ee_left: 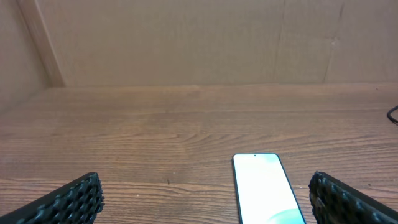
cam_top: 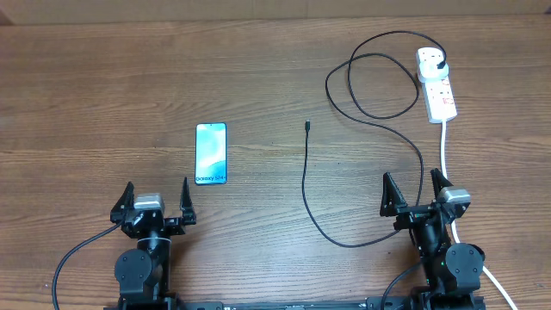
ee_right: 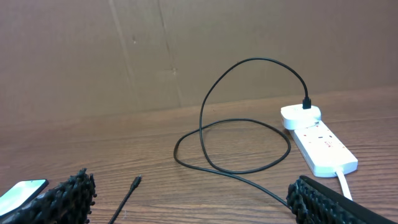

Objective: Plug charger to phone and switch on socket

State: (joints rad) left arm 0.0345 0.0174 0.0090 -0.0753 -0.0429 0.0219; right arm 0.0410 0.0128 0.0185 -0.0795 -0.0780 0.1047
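The phone (cam_top: 211, 153) lies flat, screen up, left of the table's middle; it also shows in the left wrist view (ee_left: 265, 186) and at the left edge of the right wrist view (ee_right: 20, 191). The charger's black cable (cam_top: 306, 185) runs from its connector tip (cam_top: 308, 127) (ee_right: 135, 183) down, round and up in loops to a black plug (cam_top: 442, 64) (ee_right: 306, 103) seated in the white socket strip (cam_top: 438, 86) (ee_right: 320, 142). My left gripper (cam_top: 156, 195) (ee_left: 205, 202) is open, just short of the phone. My right gripper (cam_top: 415, 191) (ee_right: 193, 202) is open and empty, the cable passing under it.
The strip's thick white lead (cam_top: 446, 159) runs down past my right arm to the table's front edge. A cardboard wall (ee_left: 186, 37) closes off the far side of the wooden table (cam_top: 103, 103).
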